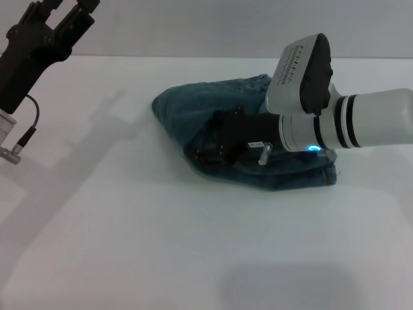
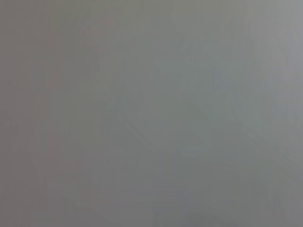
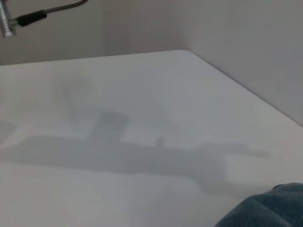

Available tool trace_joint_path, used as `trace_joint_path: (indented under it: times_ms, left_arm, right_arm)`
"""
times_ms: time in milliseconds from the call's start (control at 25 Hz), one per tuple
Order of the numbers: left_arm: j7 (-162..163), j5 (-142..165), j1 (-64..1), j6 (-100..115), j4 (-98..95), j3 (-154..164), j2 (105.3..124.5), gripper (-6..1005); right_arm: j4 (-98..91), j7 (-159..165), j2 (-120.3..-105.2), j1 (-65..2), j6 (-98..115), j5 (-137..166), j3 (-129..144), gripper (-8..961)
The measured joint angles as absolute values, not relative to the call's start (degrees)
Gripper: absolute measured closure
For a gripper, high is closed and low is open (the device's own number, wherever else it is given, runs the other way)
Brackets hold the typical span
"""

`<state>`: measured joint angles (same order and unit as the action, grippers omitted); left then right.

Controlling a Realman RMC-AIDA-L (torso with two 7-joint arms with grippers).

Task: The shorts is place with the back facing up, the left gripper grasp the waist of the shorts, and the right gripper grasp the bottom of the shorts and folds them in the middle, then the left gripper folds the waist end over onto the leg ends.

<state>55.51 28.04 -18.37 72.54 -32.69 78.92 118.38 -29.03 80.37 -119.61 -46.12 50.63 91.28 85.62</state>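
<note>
White tabletop [image 1: 129,245] fills my view, plain wall behind. Bunched denim shorts [image 1: 193,113] lie mid-table under my right gripper [image 1: 216,147], grip unreadable. Left gripper [image 1: 58,16] hangs raised, fingers apart.

Right claw [image 1: 205,150] fingertips hidden against shorts [image 1: 193,110]; left wrist view blank.

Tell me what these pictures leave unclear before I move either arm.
- Head view: black right gripper lies over the folded blue denim shorts; its fingers and any grip are hidden.
- Head view: black left gripper, raised at far left, is cut by the top edge.
- Left wrist view: blank grey.
- Right wrist view: only a shorts corner on the white table.
</note>
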Motion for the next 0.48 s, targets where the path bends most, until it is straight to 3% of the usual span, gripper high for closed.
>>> trace_joint_path:
  times_ms: [280,480]
  left_arm:
    - [55.53,28.04,-18.37,72.62,-32.69,78.82,118.28,140]
    - [55.54,28.04,-18.21,72.65,-32.69,78.42,118.22,140]
  right_arm:
    - [-29.07,81.76,-119.45,-45.91,53.77,91.23,87.87,312]
    - [-33.28,84.24,-118.54,-42.68,65.83,91.23,87.63,311]
